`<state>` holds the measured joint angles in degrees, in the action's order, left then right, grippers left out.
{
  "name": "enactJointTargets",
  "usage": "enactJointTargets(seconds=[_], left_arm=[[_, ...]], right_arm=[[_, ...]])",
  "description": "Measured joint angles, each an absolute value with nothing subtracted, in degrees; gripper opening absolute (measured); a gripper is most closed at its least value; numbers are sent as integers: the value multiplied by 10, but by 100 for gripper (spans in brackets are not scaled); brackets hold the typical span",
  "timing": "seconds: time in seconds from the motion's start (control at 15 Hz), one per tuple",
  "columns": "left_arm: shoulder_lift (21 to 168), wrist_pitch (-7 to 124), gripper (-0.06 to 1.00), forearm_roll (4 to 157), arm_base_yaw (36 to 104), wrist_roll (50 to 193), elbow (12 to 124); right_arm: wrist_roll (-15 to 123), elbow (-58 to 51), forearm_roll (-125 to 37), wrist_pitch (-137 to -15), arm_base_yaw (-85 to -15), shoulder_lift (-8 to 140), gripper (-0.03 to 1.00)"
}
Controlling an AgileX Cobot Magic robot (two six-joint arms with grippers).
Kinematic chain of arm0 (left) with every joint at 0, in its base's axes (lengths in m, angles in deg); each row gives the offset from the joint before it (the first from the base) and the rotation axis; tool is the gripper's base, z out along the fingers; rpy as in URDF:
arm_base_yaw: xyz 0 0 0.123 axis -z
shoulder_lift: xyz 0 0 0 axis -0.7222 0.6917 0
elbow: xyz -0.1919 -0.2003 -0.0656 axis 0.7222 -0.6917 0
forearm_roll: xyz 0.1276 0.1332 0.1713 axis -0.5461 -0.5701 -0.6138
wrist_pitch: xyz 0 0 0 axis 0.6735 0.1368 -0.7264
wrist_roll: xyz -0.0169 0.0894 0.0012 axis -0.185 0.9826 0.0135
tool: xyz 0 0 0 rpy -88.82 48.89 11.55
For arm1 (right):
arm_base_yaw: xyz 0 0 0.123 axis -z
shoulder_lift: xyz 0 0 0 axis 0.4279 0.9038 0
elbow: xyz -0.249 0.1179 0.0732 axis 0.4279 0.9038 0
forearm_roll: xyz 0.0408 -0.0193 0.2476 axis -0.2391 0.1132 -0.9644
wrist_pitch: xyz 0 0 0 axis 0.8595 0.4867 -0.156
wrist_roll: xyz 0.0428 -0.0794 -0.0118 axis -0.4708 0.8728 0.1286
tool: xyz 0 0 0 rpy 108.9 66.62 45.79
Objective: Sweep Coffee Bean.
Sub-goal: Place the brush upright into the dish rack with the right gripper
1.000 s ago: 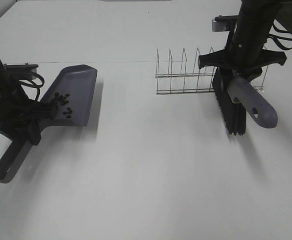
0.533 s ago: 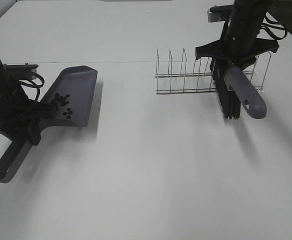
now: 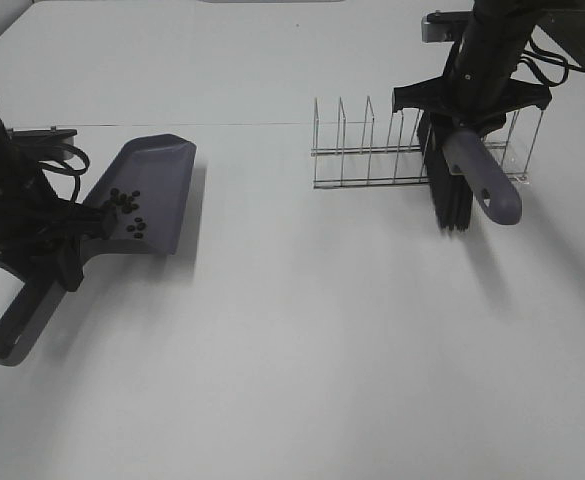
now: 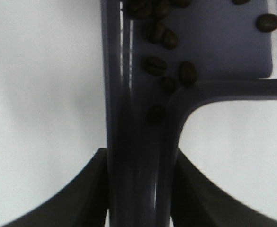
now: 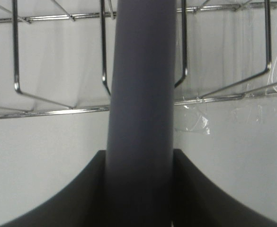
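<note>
White table fills the frame, no loose beans on it that I can spot. Wire rack stands upper right, upright dividers, empty slots on its left side. Grey dustpan sits at left, mouth toward the top of the frame, handle running to lower left. I can't tell whether its lip touches the table. Brush hangs at the rack's right end, overlapping the wires, black bristles pointing down, grey handle angled to lower right. Contact with the rack can't be told. Left gripper is clamped narrow on the pan's handle just behind the scoop; the wrist view shows both fingers snug on it. Right gripper pinches the brush handle the same way, directly above the rack. Coffee beans all lie in the pan, bunched at the back near the handle, a few apart. Sweeping looks done; the step in hand is likely stowing the brush at the rack. Next it probably needs lining up with a slot and lowering before letting go, pan held level so nothing rolls out.
</note>
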<state>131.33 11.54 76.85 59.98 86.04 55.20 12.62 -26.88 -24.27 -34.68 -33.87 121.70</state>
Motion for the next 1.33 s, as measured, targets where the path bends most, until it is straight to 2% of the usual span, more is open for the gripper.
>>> enactJointTargets(seconds=[0.87,0.93,1.2,1.33], left_arm=[[1313,115,33,770,600,860,552],[1313,115,33,770,600,860,552],[1313,115,33,770,600,860,552],[1313,112,33,770,600,860,552]], right_arm=[[127,-270,-242,-371,-338,1239,36],[127,-270,-242,-371,-338,1239,39],[128,-270,-242,-377,-337,1238,68],[128,-270,-242,-380,-337,1228,73]])
